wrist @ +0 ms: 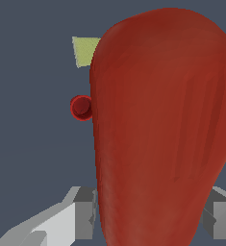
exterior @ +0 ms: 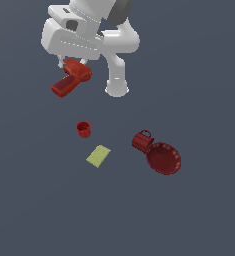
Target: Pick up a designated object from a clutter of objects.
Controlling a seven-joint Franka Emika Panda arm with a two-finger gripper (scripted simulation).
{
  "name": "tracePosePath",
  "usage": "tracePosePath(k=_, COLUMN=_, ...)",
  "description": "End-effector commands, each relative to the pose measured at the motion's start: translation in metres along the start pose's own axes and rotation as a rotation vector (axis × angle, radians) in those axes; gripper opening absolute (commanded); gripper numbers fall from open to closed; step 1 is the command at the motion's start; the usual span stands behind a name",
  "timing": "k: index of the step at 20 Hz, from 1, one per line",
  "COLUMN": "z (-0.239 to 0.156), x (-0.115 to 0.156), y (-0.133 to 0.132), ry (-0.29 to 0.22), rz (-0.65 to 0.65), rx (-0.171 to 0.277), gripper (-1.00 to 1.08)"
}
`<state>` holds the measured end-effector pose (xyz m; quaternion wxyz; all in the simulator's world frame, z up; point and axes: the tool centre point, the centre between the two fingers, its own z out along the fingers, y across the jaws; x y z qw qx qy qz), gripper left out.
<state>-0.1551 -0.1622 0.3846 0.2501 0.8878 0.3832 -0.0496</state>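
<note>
The hand (exterior: 70,62) holds the red-orange drill-shaped toy (exterior: 72,77) between its fingers, lifted above the bench, well apart from the small red cup (exterior: 83,129). The pick seems nearly done.

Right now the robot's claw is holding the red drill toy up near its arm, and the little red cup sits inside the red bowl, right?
Not quite. The gripper does hold the red drill toy, but the small red cup stands alone on the floor, well apart from the red bowl. The exterior view shows this; the mug is what sits beside the bowl.
</note>
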Motion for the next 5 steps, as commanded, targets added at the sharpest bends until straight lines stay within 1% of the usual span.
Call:
tracePosePath(k=1, z=-0.0075, x=-0.0070, y=0.0031, ry=0.001, rz=0.001, rx=-0.003, gripper=-1.00)
tracePosePath(k=5, z=-0.0109, x=-0.0107, y=0.0043, ry=0.001, rz=0.001, rx=-0.004, gripper=-1.00)
